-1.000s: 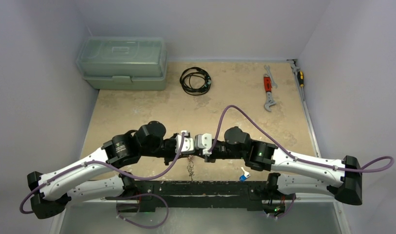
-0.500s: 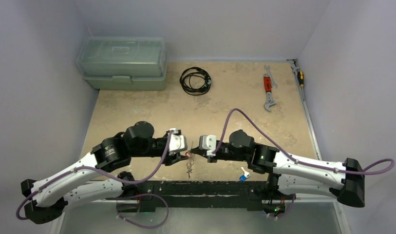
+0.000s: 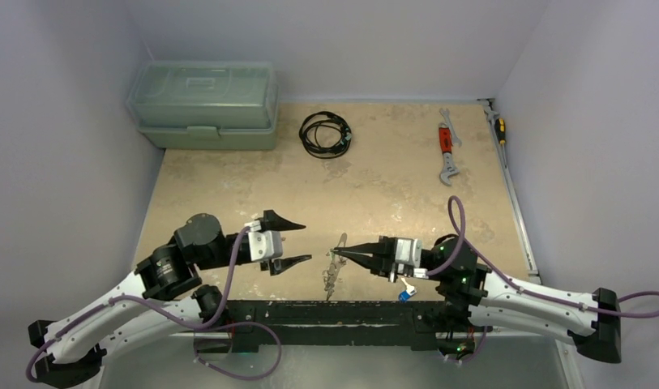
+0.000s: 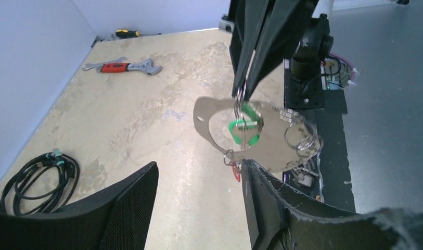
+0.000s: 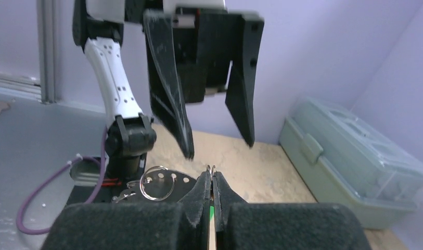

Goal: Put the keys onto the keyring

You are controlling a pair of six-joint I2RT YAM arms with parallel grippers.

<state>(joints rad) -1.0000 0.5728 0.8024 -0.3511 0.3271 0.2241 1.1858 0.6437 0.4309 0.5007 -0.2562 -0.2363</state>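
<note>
Right gripper [image 3: 345,250] clamped shut on the thin wire keyring [image 4: 240,105], keys [image 3: 332,274] bunched beneath it near the table [image 3: 391,186] front edge, bunch's long axis running far-to-near in the top view, green-headed key [image 4: 244,131] hanging downward, left gripper [image 3: 306,241] spread open, just beside, not touching.

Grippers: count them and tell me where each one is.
2. The left gripper is open, left of the hanging keys; the right gripper is shut on the keyring. None hidden.
</note>
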